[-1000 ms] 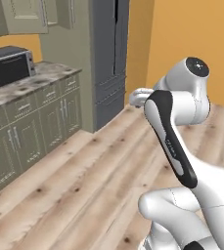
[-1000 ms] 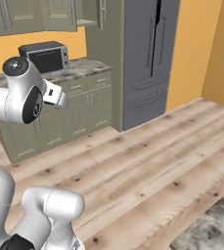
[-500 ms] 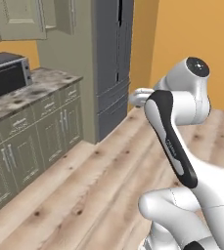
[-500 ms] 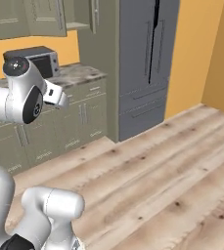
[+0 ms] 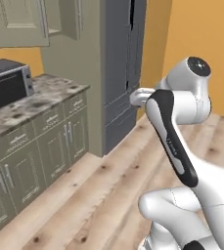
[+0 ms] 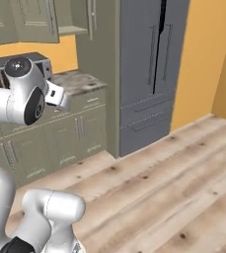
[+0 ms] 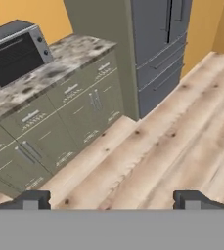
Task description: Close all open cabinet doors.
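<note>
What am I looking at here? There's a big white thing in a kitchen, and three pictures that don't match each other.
The white thing is a robot arm on a driving base in a computer-drawn kitchen. Two pictures come from cameras behind it, left and right. The third looks out from its hand: the two dark fingers at the bottom stand wide apart, holding nothing. On the stone counter sits a microwave. Beside it stands a dark grey fridge. Above hang the wall-cabinet doors it must shut.

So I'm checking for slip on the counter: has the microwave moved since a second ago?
No. The microwave sits on the same stretch of countertop; the whole scene shifted together, so the base drove, not the microwave.
</note>
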{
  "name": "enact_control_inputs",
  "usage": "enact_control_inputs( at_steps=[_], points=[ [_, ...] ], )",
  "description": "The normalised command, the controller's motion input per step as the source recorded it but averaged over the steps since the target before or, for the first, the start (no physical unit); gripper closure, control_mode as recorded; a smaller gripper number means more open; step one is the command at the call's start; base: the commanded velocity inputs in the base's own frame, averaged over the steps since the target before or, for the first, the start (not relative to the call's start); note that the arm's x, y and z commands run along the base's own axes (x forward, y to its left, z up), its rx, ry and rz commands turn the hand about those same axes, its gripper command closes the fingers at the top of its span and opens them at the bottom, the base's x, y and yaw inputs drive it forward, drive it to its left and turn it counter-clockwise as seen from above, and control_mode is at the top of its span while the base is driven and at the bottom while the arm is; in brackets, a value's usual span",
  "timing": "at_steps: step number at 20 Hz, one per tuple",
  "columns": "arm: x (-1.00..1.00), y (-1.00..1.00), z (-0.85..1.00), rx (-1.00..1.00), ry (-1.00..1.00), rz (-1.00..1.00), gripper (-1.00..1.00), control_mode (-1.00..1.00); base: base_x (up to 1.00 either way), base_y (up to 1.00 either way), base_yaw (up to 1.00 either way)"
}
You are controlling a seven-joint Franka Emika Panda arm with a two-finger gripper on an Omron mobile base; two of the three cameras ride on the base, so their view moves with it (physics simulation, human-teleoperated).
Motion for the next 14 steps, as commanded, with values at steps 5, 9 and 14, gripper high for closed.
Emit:
enact_control_inputs(
  at_steps=[5,9,14],
  points=[
    [0.0,0.0,0.0,0.0,0.0,0.0,-1.0,1.0,0.74,0.0,0.35],
    [0.0,0.0,0.0,0.0,0.0,0.0,-1.0,1.0,0.67,0.0,0.44],
    [0.0,0.0,0.0,0.0,0.0,0.0,-1.0,1.0,0.57,-0.03,0.52]
  ],
)
